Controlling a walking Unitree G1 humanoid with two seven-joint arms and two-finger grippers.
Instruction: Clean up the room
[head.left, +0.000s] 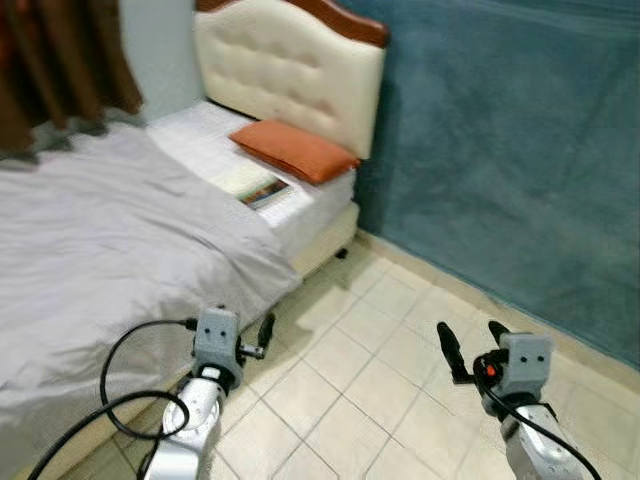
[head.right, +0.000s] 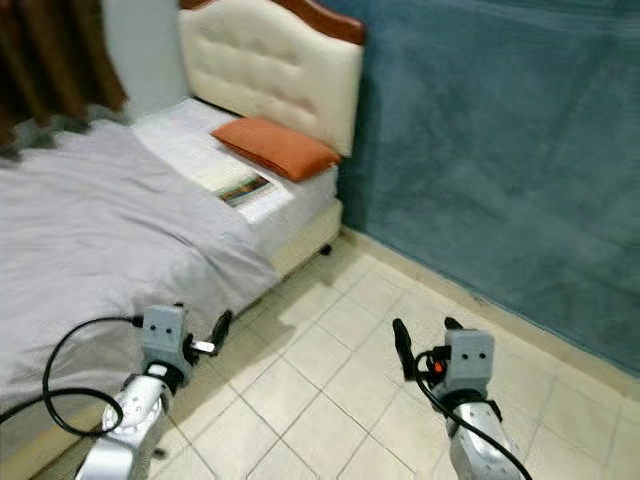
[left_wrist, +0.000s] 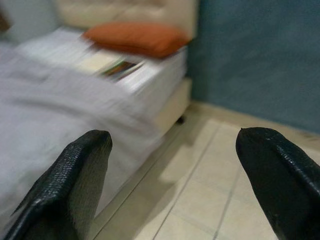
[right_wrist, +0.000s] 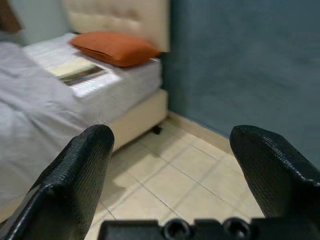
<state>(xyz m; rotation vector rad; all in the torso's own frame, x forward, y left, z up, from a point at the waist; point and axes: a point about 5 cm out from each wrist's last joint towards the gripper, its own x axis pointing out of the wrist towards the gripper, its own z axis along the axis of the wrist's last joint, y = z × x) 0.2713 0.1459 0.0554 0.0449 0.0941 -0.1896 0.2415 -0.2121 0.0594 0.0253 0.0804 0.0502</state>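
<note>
I see the bed (head.left: 90, 250) on my left, its grey blanket (head.left: 110, 230) hanging over the side. An orange pillow (head.left: 295, 150) lies at the padded headboard (head.left: 290, 70), with a book (head.left: 262, 190) on the sheet just beside it. My left gripper (left_wrist: 172, 165) hovers by the bed's edge, jaws wide and empty. My right gripper (right_wrist: 170, 165) hangs over the tiled floor (head.left: 370, 340), jaws also wide.

Wall: teal wall (head.left: 520, 150), ahead of the tools
Floor: cream tiled floor (head.left: 370, 380)
Bed: bed (head.left: 90, 250), tufted cream headboard (head.left: 290, 70)
Curtain: brown curtain (head.left: 55, 60)
</note>
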